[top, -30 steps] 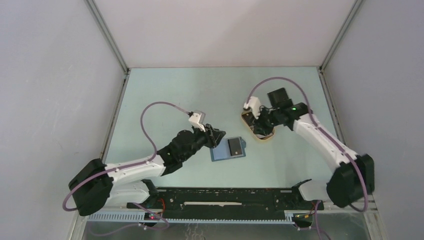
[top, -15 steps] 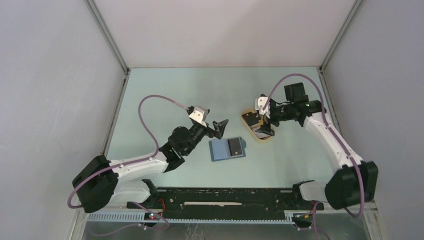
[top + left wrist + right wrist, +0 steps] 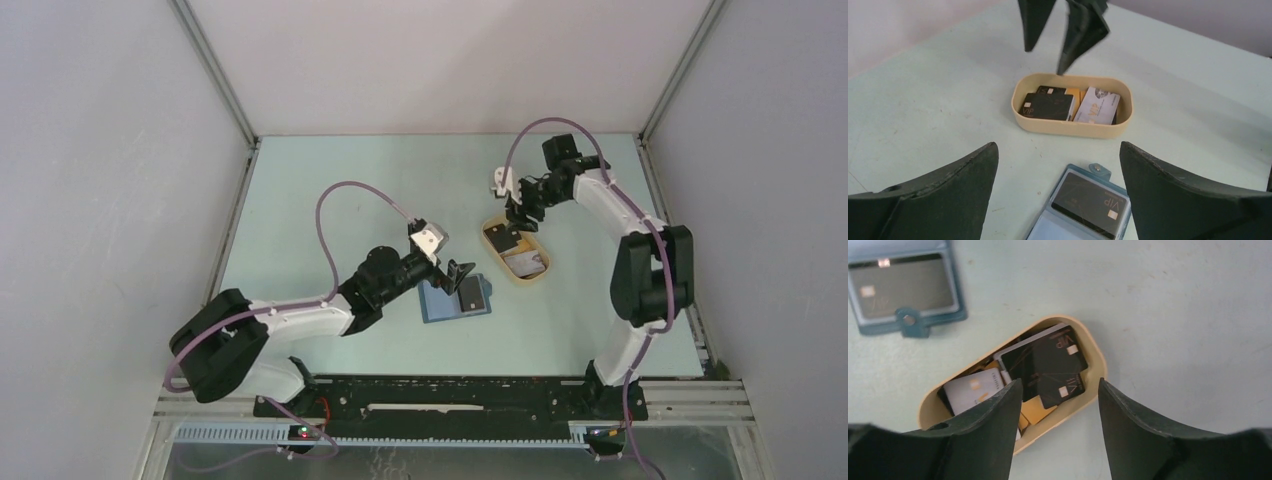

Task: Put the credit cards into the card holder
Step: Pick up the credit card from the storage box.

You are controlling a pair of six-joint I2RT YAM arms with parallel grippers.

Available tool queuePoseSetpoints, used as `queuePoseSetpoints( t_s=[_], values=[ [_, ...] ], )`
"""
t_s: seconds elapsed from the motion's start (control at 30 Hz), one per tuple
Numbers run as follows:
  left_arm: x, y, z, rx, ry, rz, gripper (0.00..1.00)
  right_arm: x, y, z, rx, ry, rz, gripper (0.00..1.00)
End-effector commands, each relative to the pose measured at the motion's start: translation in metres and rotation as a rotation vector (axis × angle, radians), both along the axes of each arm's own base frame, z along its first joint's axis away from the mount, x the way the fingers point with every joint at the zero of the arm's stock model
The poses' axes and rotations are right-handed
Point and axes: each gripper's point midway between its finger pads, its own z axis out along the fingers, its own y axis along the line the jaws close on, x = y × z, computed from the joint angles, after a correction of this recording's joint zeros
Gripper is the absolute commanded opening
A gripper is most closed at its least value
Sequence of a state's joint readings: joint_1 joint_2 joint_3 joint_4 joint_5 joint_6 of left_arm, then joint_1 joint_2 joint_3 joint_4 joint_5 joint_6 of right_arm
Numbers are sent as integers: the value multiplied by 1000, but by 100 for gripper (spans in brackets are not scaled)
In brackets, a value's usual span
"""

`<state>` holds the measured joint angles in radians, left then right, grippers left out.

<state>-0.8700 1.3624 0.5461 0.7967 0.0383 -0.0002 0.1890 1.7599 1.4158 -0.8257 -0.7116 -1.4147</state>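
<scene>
Credit cards (image 3: 1043, 365) lie heaped in the beige tray (image 3: 1096, 371), several black and at least one whitish-grey. I see one more dark card (image 3: 1087, 204) lying on the opened card holder (image 3: 438, 305), which sits flat on the table (image 3: 330, 190) near the tray, on the side toward my arm bases. My left gripper (image 3: 462, 278) hovers over the holder with its fingers spread wide and nothing between them. My right gripper (image 3: 1059, 383) hangs above the tray, fingers parted, gripping nothing either.
</scene>
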Motion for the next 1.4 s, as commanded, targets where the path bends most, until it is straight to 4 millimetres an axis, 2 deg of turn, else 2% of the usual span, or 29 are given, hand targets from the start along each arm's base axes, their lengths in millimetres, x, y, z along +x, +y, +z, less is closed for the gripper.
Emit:
queuePoseSetpoints(
  t_s=[0.0, 0.07, 0.17, 0.27, 0.33, 0.47, 0.57, 0.73, 0.9, 1.07, 1.37],
  values=[
    [12, -7, 16, 17, -12, 11, 95, 14, 2, 15, 70, 212, -248, 65],
    [15, -4, 14, 20, -4, 38, 95, 5, 8, 18, 109, 317, -356, 66],
    [18, 0, 14, 15, 1, 72, 95, 3, 15, 25, 212, 470, -570, 66],
    [23, 5, 12, 19, 2, 110, 94, -9, 14, 20, 262, 635, -746, 64],
    [25, 6, 13, 16, 1, 124, 94, -15, 12, 16, 281, 665, -821, 64],
    [25, 7, 13, -11, 20, 135, 94, 0, 8, 13, 338, 625, -933, 65],
    [26, 6, 10, -8, 26, 137, 94, 12, 4, -4, 283, 640, -1031, 63],
    [26, 5, 8, -6, 32, 134, 94, 20, -2, -21, 253, 663, -1105, 61],
    [26, 2, 6, -1, 38, 127, 94, 18, 2, -32, 237, 710, -1108, 58],
    [27, 4, 6, 1, 37, 131, 94, 20, -3, -46, 194, 731, -1144, 56],
    [26, 3, 5, 2, 39, 126, 94, 21, -7, -57, 162, 734, -1167, 56]
  ],
)
